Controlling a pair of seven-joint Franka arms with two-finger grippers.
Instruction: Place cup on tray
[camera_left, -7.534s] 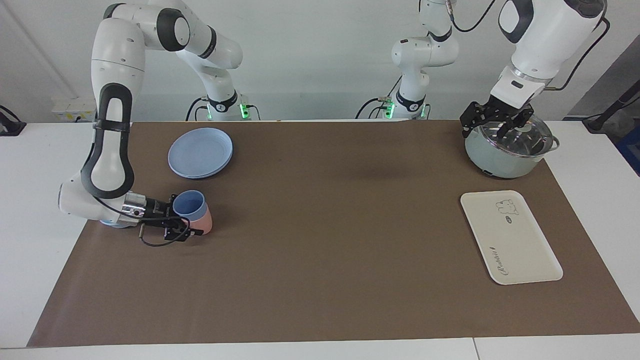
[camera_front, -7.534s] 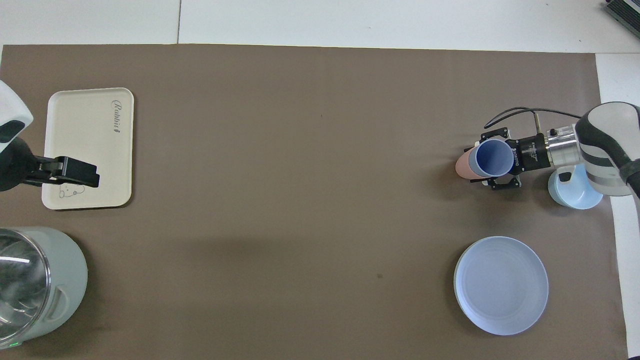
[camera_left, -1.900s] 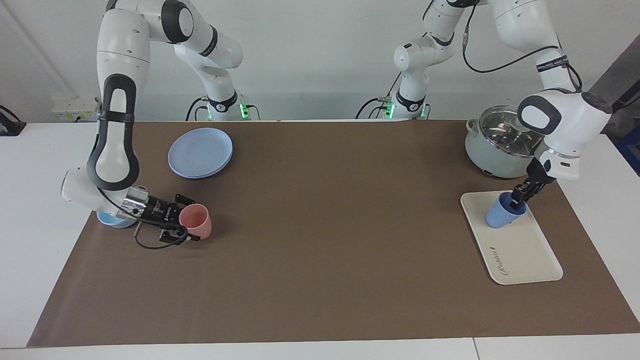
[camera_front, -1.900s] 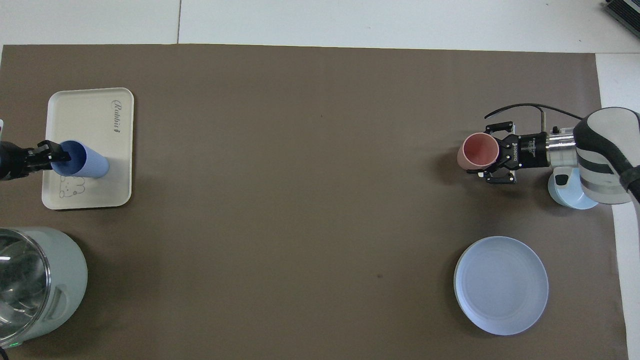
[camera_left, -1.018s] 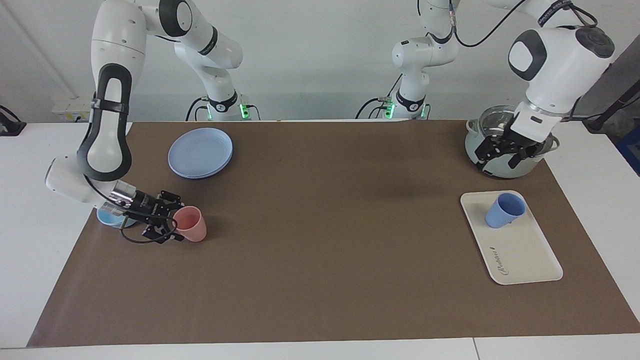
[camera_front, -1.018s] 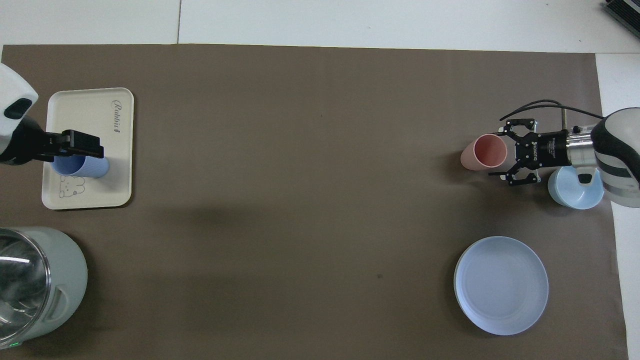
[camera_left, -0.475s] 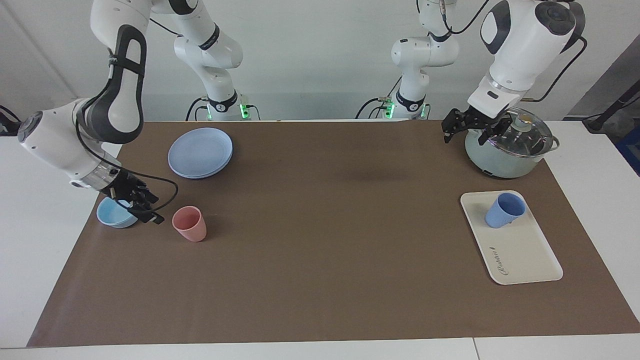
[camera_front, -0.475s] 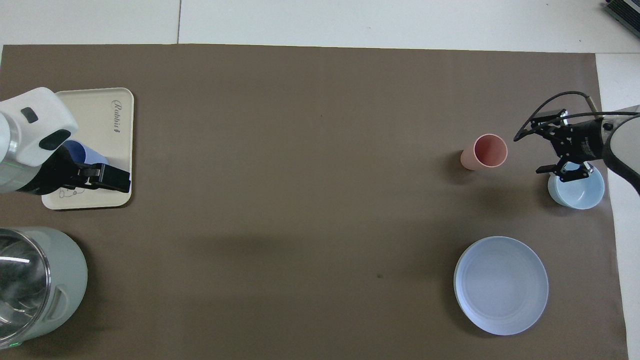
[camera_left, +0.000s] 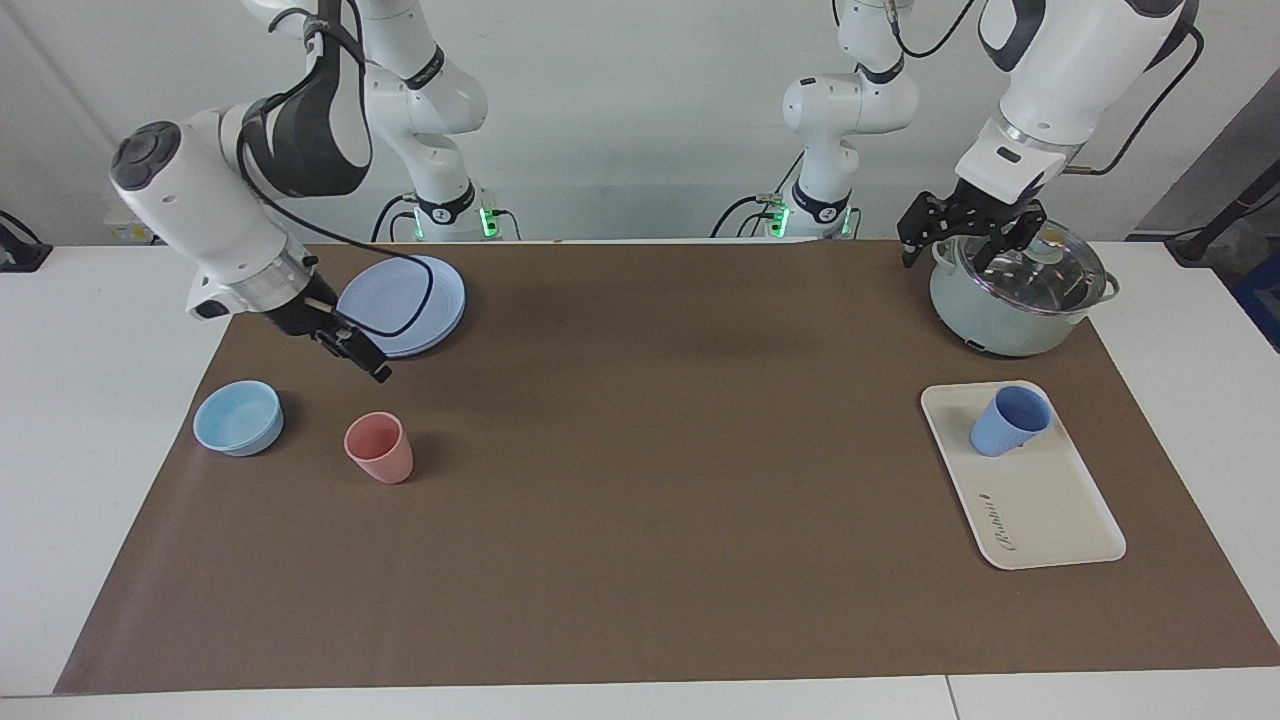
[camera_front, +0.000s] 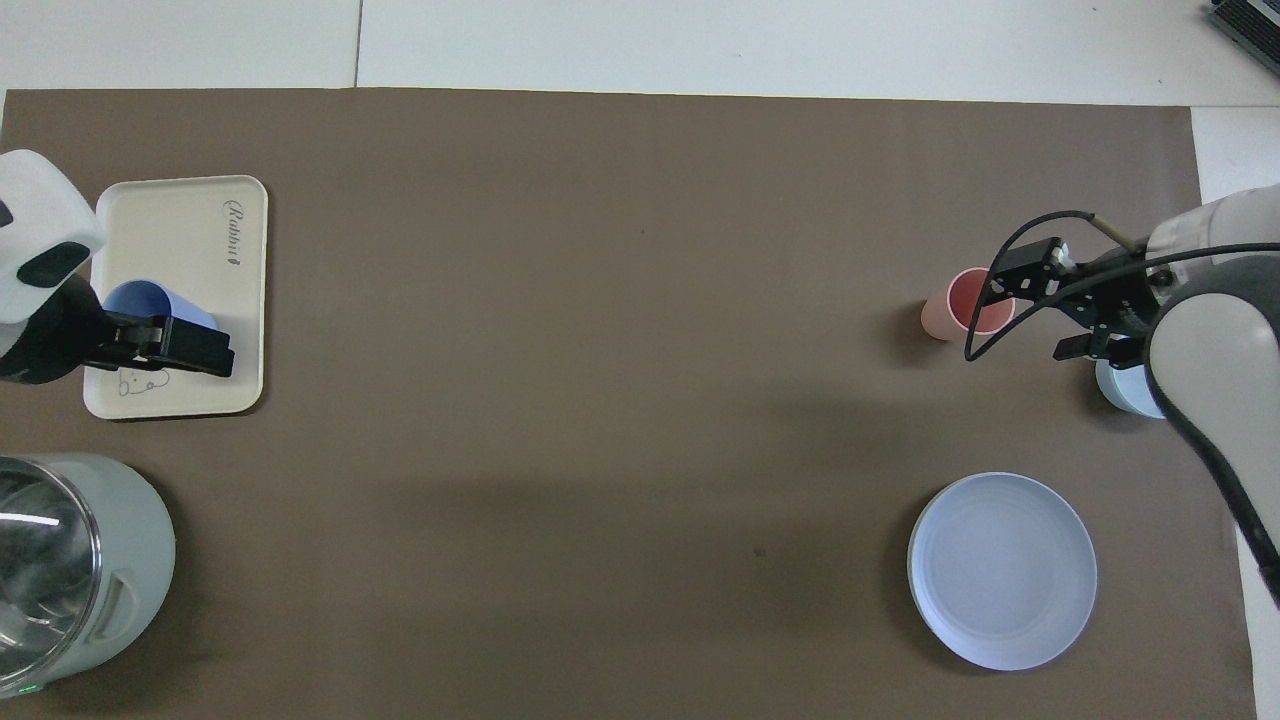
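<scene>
cup (camera_left: 1008, 421): upright on tray (camera_left: 1050, 505), at its end nearer the robots; task looks done
left gripper (camera_left: 966, 238): raised over tray, fingers spread, empty
right gripper (camera_left: 352, 352): raised beside plate (camera_left: 402, 303), holds nothing, fingers spread

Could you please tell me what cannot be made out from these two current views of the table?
- Bear drawing on the tray: the overhead view has the left gripper covering part of it; the facing view has the blue cup in front.
- Light-blue bowl: mostly under the right arm in the overhead view.
- Pot: cut off by the overhead view's edge.
- Pot's contents: hidden by the glass lid glare.
- Right gripper: finger gap unclear in the facing view.
</scene>
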